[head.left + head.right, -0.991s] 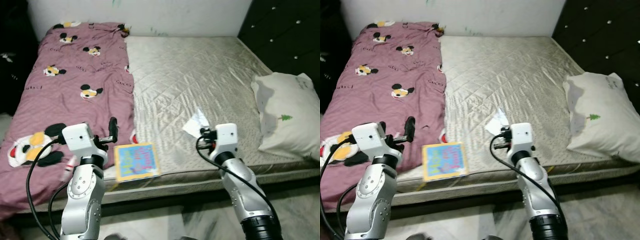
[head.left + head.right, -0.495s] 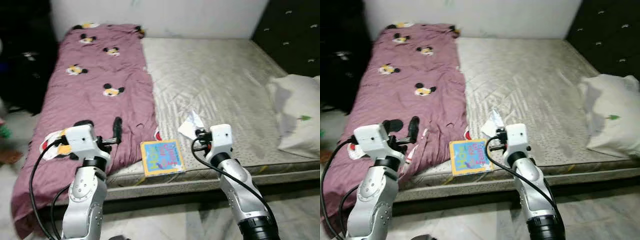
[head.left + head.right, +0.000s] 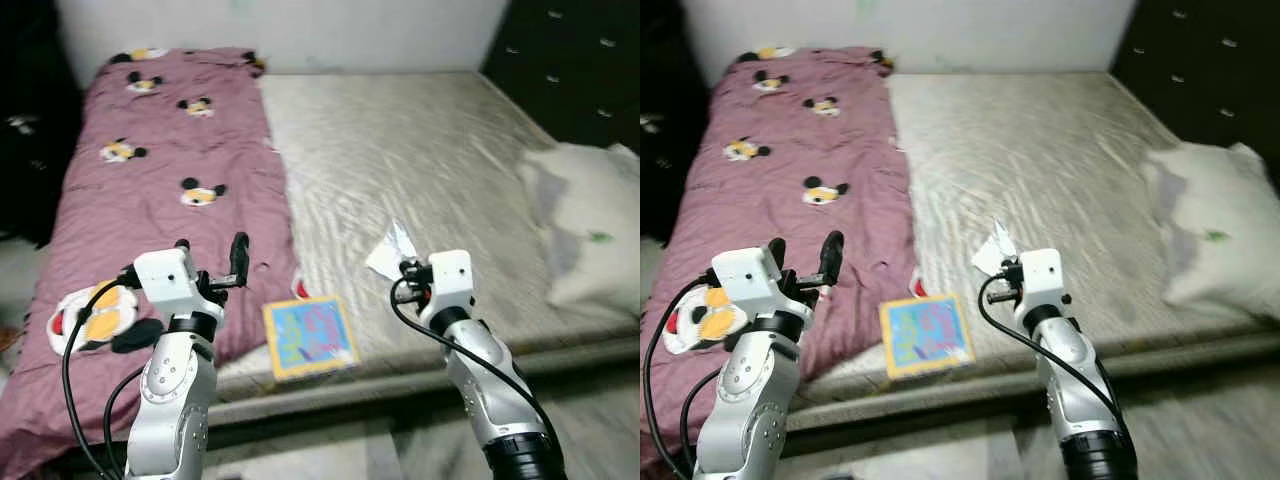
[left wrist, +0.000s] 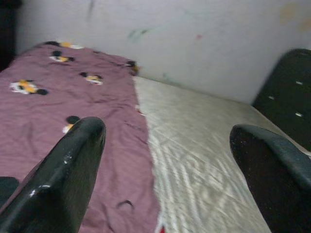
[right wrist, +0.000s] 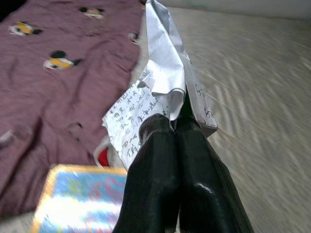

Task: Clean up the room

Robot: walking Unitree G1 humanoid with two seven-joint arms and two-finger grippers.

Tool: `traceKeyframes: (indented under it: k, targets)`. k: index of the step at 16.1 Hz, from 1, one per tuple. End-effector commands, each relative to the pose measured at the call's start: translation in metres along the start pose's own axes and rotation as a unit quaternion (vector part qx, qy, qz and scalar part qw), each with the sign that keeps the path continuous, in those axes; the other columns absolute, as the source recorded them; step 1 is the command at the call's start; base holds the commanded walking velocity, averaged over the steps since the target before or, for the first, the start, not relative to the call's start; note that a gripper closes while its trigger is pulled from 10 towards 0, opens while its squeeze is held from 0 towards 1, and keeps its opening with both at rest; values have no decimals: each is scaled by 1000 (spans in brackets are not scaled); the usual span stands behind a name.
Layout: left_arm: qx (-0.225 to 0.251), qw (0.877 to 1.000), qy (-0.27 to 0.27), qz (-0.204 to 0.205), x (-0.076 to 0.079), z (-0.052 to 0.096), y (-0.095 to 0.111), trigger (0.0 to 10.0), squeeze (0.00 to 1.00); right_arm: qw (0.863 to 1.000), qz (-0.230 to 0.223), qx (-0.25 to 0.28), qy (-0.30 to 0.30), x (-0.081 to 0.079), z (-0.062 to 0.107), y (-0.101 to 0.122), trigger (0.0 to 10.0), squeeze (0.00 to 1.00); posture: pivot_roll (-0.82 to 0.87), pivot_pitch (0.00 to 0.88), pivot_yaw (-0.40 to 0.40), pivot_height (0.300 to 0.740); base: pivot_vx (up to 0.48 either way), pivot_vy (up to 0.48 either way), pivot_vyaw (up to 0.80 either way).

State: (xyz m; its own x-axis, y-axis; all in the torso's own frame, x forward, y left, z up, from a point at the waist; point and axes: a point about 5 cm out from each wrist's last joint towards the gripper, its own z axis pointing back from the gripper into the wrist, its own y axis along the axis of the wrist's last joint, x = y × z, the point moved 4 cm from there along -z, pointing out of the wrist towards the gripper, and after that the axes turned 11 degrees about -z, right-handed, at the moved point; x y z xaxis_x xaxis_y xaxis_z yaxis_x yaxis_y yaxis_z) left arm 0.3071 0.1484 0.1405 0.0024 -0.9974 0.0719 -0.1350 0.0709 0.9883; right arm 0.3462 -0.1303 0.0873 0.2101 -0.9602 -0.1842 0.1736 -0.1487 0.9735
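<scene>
- Paper (image 5: 163,82), a crumpled white sheet with printed writing, is pinched between the clenched fingers of the right gripper (image 5: 175,127), held above the bare quilted mattress (image 3: 420,150) near its front edge.
- Grip looks shallow: the fingertips seem to catch only the sheet's lower fold, so a quick swing of the arm could let it slide free, I judge.
- Thin paper could also tear at the pinch if it snags on anything.
- Left gripper (image 4: 167,145) hangs released, its two fingers spread wide and holding nothing, above the maroon cartoon-mouse blanket (image 3: 150,190).
- Picture book (image 3: 309,336) with a yellow border lies flat at the mattress's front edge, between the two arms; a careless knock from either arm might push it off onto the floor.
- Small red thing (image 5: 103,156) peeks out just beside the book and the blanket's edge; what it is cannot be told.
- White pillow (image 3: 590,230) lies at the right side of the bed and is cut off by the frame.
- Head views are smeared, so fine detail on the bed is soft.
- Where the paper should go is not visible; no bin or basket can be made out.
- Writing on the sheet is too small to read.
</scene>
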Motion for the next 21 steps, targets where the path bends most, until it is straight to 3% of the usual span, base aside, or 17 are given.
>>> traceKeyframes:
  k: [1, 6, 14, 18, 21]
  targets:
    - [-2, 1000, 14, -5, -5, 0, 0, 10000, 0, 1000, 1, 4, 14, -8, -2, 2, 10000, 0, -33, 99, -67, 740, 0, 0, 0]
    - [-21, 999, 31, -19, -11, 4, -7, 10000, 0, 1000, -2, 3, 9, -6, -2, 0, 10000, 0, -24, 93, -57, 740, 0, 0, 0]
    - [-21, 999, 33, -18, -12, 1, -5, 10000, 0, 999, -4, 23, 28, -13, -6, 8, 10000, 0, -23, 95, -59, 740, 0, 480, 0]
    - [-12, 998, 51, -42, -29, 1, 2, 10000, 0, 999, -4, 28, 33, -14, -6, 11, 10000, 0, -16, 102, -66, 740, 0, 480, 736]
    - [-14, 997, 55, -44, -30, 2, 1, 10000, 0, 999, 2, 25, 41, -17, -7, 10, 10000, 0, -17, 105, -67, 740, 0, 480, 165]
